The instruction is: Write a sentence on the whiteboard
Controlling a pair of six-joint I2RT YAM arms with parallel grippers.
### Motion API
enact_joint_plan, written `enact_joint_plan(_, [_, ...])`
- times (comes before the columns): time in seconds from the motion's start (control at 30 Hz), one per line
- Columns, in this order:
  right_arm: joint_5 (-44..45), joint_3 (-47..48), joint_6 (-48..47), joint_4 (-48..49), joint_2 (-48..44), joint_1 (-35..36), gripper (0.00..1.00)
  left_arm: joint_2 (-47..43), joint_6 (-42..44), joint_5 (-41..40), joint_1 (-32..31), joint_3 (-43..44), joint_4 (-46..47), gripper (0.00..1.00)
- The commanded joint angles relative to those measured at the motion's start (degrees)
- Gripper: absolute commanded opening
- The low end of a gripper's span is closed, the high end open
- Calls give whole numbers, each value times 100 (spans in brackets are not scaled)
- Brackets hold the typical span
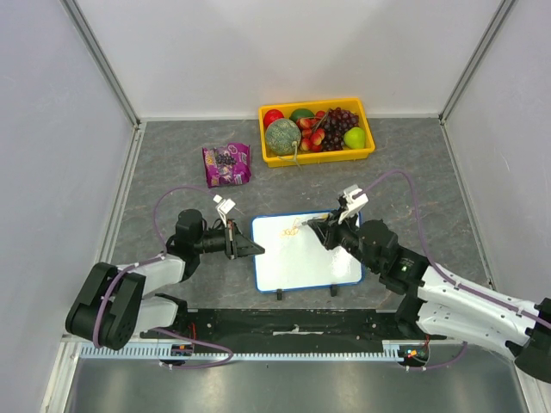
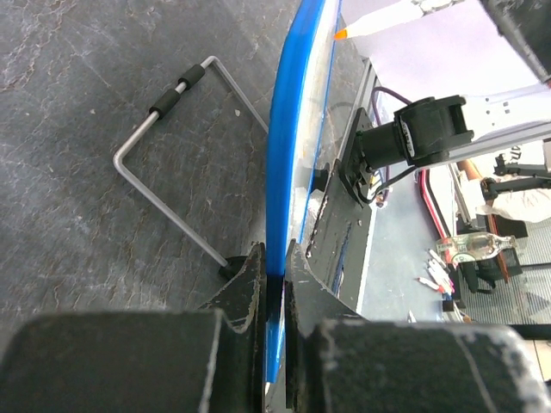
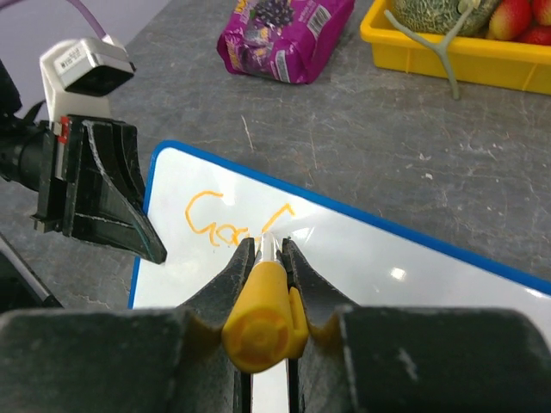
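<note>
The whiteboard [image 1: 306, 258], white with a blue rim, stands tilted up in the middle of the grey table. My left gripper [image 1: 256, 249] is shut on its left rim [image 2: 288, 155], which shows edge-on in the left wrist view. My right gripper [image 1: 330, 231] is shut on an orange marker [image 3: 263, 301] with a yellow cap end, tip down on the board's upper left part. The sentence [image 3: 228, 219] is orange handwriting, a few letters reading roughly "Goo" and a stroke; it also shows small in the top view [image 1: 294, 227]. The marker tip [image 2: 342, 33] shows in the left wrist view.
A yellow tray [image 1: 317, 157] of fruit stands at the back, with a purple snack bag [image 1: 226, 163] to its left. The board's wire stand [image 2: 172, 163] is folded out behind it, propping it up. White walls ring the table.
</note>
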Motion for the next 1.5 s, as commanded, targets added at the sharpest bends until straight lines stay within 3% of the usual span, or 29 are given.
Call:
enact_joint_plan(0.0, [-1680, 66, 84, 842, 6, -664, 0, -193, 361, -985, 141, -3, -451, 2])
enact_joint_plan(0.23, [-3219, 118, 32, 1203, -2, -1464, 0, -475, 291, -1732, 361, -47, -873, 2])
enact_joint_plan(0.4, [-4405, 75, 330, 1520, 94, -2447, 0, -765, 185, -2014, 528, -161, -1049, 2])
enact_joint_plan(0.53, [-4671, -31, 358, 1468, 86, -3011, 0, -800, 159, -1980, 546, -187, -1119, 2])
enact_joint_plan(0.77, [-3381, 66, -266, 492, -309, -3021, 0, -336, 150, -1778, 554, -108, -909, 2])
enact_joint_plan(0.9, [-2994, -48, -407, 632, -266, -2793, 0, 25, 132, -1646, 554, 6, -795, 2])
enact_joint_plan(1.2, [-1368, 39, -864, 940, 234, -1484, 0, 114, 132, -1654, 554, 15, -777, 2])
enact_joint_plan(1.47, [-927, 40, -865, 1116, 551, -1404, 0, 87, 115, -1628, 554, -3, -777, 2])
